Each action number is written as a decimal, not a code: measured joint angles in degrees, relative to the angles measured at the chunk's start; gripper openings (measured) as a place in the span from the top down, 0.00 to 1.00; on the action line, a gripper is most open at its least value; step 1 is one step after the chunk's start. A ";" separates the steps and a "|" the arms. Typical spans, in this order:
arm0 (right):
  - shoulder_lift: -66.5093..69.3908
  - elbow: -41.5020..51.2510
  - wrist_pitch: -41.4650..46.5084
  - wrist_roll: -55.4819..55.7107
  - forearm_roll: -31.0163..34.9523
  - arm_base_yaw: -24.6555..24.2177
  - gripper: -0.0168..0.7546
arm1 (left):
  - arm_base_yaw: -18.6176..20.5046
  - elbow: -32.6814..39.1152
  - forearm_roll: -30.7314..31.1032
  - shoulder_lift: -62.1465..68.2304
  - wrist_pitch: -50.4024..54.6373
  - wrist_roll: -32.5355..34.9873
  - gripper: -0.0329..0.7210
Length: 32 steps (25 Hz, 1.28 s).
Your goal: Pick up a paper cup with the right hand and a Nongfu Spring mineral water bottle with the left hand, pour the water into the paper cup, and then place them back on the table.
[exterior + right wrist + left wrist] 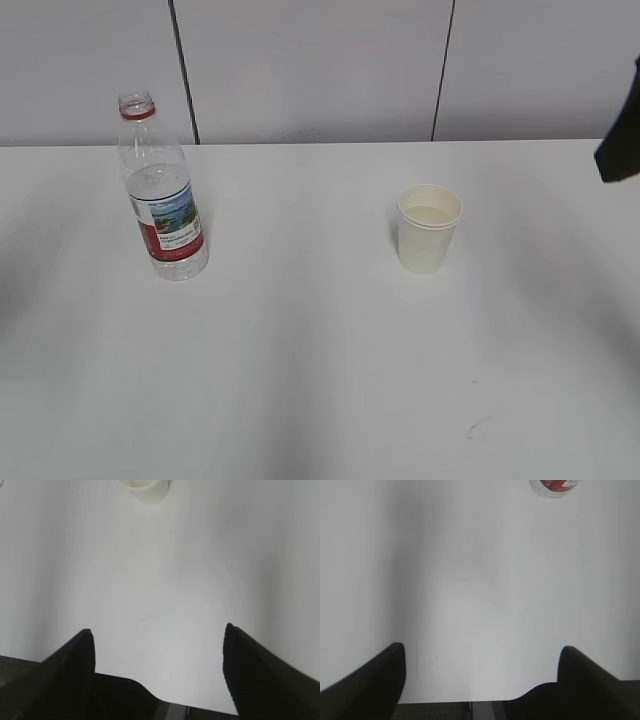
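Observation:
The Nongfu Spring bottle (163,195) stands upright and uncapped on the white table (300,350) at the left, about half full. Its base shows at the top edge of the left wrist view (555,486). The paper cup (429,228) stands upright right of centre with liquid inside. Its edge shows at the top of the right wrist view (142,487). My left gripper (482,652) is open and empty over bare table near the front edge, far from the bottle. My right gripper (157,632) is open and empty, well short of the cup. Part of the right arm (622,130) shows at the right edge.
A small dark scuff mark (478,428) lies on the table at the front right. A grey panelled wall (320,70) stands behind the table. The table's front edge shows at the bottom of both wrist views.

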 joint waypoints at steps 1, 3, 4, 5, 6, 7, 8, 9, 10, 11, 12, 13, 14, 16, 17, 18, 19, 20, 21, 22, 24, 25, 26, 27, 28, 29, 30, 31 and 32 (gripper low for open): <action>-1.34 1.83 0.00 0.00 0.14 0.00 0.22 | 0.00 0.89 0.00 -1.51 -0.02 0.16 0.22; -4.66 5.63 0.00 0.00 0.32 0.00 0.22 | 0.00 2.52 0.00 -5.04 -0.02 0.35 0.22; -6.40 7.22 0.00 0.00 0.46 0.00 0.22 | 0.00 3.45 0.00 -6.67 -0.02 0.49 0.22; -7.94 9.08 0.10 0.00 0.79 0.00 0.22 | 0.00 4.22 0.00 -8.73 0.06 0.55 0.22; -9.85 10.90 0.09 0.00 1.05 0.00 0.22 | 0.00 5.11 0.00 -10.80 0.20 0.55 0.22; -11.81 12.37 0.09 0.00 1.31 0.00 0.22 | 0.00 5.95 0.00 -12.51 0.26 0.55 0.23; -13.51 14.12 0.09 0.00 1.31 0.00 0.22 | 0.00 6.80 0.00 -14.56 0.26 0.55 0.24; -15.56 15.89 0.09 0.00 1.31 0.00 0.22 | 0.00 7.45 0.00 -16.56 0.37 0.60 0.26; -17.61 17.68 0.09 0.00 1.34 0.00 0.22 | 0.00 8.17 0.00 -18.63 0.45 0.60 0.27; -19.68 19.16 0.09 0.00 1.34 0.00 0.22 | 0.00 8.80 -0.05 -20.40 0.53 0.60 0.28; -21.38 20.93 0.09 0.00 1.34 0.00 0.22 | 0.00 9.30 -0.17 -22.58 0.65 0.60 0.28; -23.45 22.61 0.09 0.00 1.24 0.00 0.22 | 0.00 9.58 -0.24 -24.75 0.84 0.60 0.29; -25.53 24.00 0.09 0.00 1.02 0.00 0.22 | 0.00 9.89 -0.24 -26.47 0.92 0.60 0.30; -29.31 27.18 0.22 0.00 0.41 0.00 0.22 | 0.00 10.37 -0.24 -30.22 1.12 0.60 0.31; -31.57 28.68 0.33 0.00 0.11 0.00 0.22 | 0.00 10.71 -0.24 -31.84 1.12 0.60 0.31; -33.77 29.96 0.45 0.00 -0.25 0.00 0.22 | 0.00 11.09 -0.24 -33.09 1.23 0.60 0.31; -35.57 31.49 0.45 0.00 -0.39 0.00 0.22 | 0.00 11.66 -0.24 -34.53 1.17 0.60 0.32; -37.72 32.98 0.45 0.00 -0.69 0.00 0.22 | 0.00 12.36 -0.24 -35.92 1.23 0.60 0.32; -39.90 34.15 0.55 -0.11 -1.02 0.00 0.22 | 0.00 13.41 -0.24 -37.32 1.23 0.60 0.32; -41.71 35.47 0.52 -0.50 -1.25 0.00 0.22 | 0.00 14.69 -0.24 -38.44 1.23 0.60 0.32; -46.02 37.58 0.67 -1.49 -1.93 0.00 0.22 | 0.00 17.17 -0.24 -41.08 1.23 0.60 0.32; -48.17 38.28 0.67 -1.88 -2.31 0.00 0.22 | 0.00 18.49 -0.24 -42.28 1.23 0.60 0.32; -49.94 39.03 0.67 -2.00 -2.54 0.00 0.22 | 0.00 19.72 -0.24 -43.81 1.16 0.60 0.32; -52.08 39.65 0.53 -2.13 -2.93 0.00 0.22 | 0.00 20.63 -0.24 -45.40 1.09 0.60 0.32; -54.26 40.09 -0.23 -2.37 -3.37 0.00 0.22 | 0.00 21.59 -0.24 -47.20 0.84 0.60 0.32; -56.02 40.58 -0.96 -2.37 -3.77 0.00 0.22 | 0.00 22.40 -0.24 -48.81 0.78 0.60 0.32; -58.07 40.99 -1.93 -2.46 -4.16 0.00 0.22 | 0.00 23.17 -0.24 -50.76 0.78 0.60 0.32; -60.02 41.42 -2.77 -2.46 -4.45 0.00 0.22 | 0.00 23.76 -0.24 -52.81 0.78 0.60 0.33; -61.55 41.78 -3.71 -2.59 -4.75 0.00 0.22 | 0.00 24.37 -0.31 -54.49 0.78 0.60 0.34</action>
